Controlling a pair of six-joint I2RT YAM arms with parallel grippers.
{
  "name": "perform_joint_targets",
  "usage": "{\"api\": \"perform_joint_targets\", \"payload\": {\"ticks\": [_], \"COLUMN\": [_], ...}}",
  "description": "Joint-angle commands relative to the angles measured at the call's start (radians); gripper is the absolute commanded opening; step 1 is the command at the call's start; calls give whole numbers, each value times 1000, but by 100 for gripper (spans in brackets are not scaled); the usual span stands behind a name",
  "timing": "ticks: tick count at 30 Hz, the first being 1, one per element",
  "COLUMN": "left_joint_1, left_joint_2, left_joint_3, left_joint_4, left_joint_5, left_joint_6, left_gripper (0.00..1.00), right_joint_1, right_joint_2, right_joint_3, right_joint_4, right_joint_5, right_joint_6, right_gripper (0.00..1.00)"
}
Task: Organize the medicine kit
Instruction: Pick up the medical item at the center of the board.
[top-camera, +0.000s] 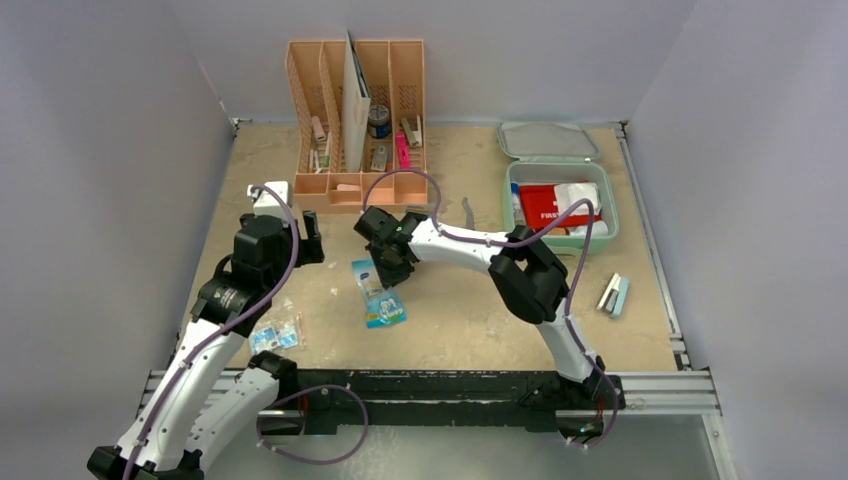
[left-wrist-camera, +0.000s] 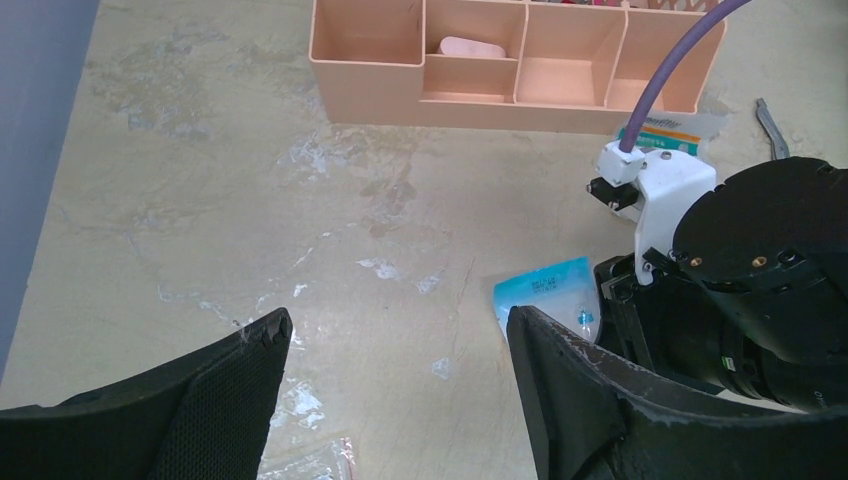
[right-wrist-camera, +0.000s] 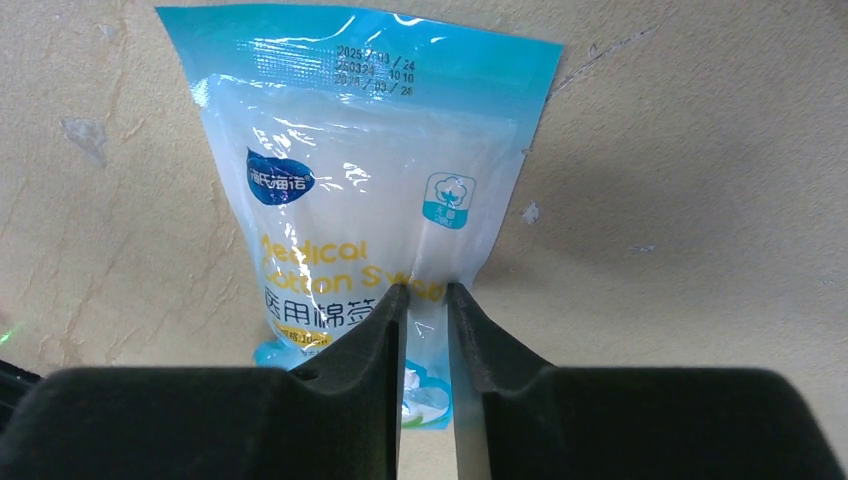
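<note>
Medicine kit (top-camera: 548, 141) lies open at the table's (top-camera: 450, 335) back right, holding a red packet (top-camera: 548, 203) and white items partly behind the right arm's cable. Peach organizer (top-camera: 410, 70) holds things too small to name. Right gripper (right-wrist-camera: 427, 290) pinches a cotton swab packet (right-wrist-camera: 360, 200) between narrow jaws; left gripper (left-wrist-camera: 395, 325) hangs wide open, empty.
</note>
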Motion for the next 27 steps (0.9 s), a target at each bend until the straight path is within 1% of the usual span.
{"api": "perform_joint_targets", "payload": {"ticks": [1, 5, 6, 12, 15, 20, 27], "left_joint_1": [-4, -4, -4, -4, -4, -4, -4], "left_joint_2": [6, 3, 5, 50, 82, 136, 249], "left_joint_3": [0, -5, -8, -13, -5, -41, -115], "left_joint_4": [37, 40, 40, 30, 16, 33, 135], "left_joint_5": [-22, -10, -1, 63, 113, 272, 491], "left_joint_6": [21, 18, 17, -36, -81, -174, -305], "left_gripper": [78, 79, 79, 79, 78, 73, 69], "right_joint_1": [2, 1, 2, -1, -5, -19, -44], "right_joint_2": [37, 32, 20, -103, -164, -265, -372], "right_joint_3": [10, 8, -2, -115, -182, -286, -404], "right_joint_4": [-31, -62, -66, -16, 17, 71, 154], "right_joint_5": [17, 3, -7, 11, -12, -52, -103], "right_joint_6": [-19, -19, -20, -38, -33, -13, 11], "right_gripper": [18, 1, 0, 0, 0, 0, 0]}}
